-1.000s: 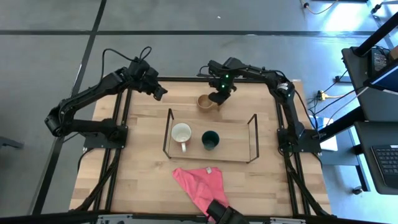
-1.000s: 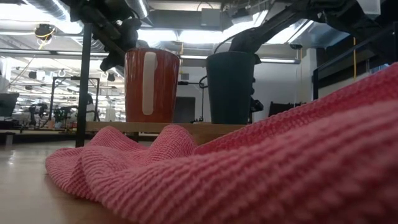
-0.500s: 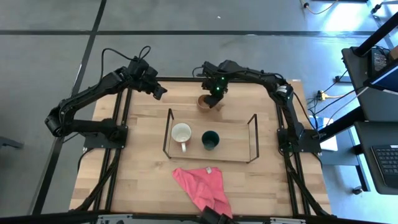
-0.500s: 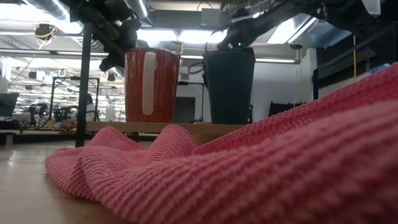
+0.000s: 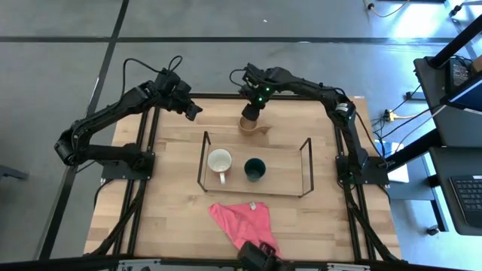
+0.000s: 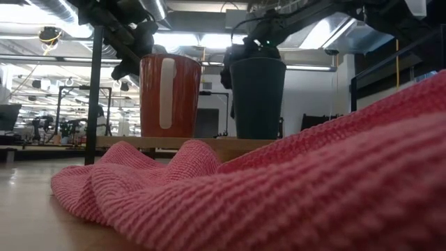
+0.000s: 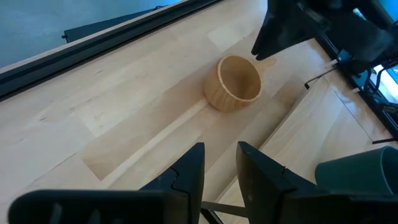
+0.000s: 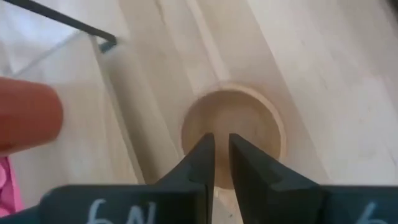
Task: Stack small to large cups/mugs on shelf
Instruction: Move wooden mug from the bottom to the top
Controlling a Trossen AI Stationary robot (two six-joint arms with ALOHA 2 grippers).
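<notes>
Step in hand: right gripper point(image 5: 249, 113), jaws narrow and empty, poised over wooden cup point(image 5: 249, 123) on table beyond shelf point(image 5: 306, 153). Next: grip rim, lift. Left gripper point(image 5: 191, 111) idle, narrow, empty.

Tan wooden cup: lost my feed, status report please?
Right gripper above tan wooden cup, jaws narrow, no grip. Left gripper waits at the table's far-left edge. Cup stands behind black wire shelf, path clear.
</notes>
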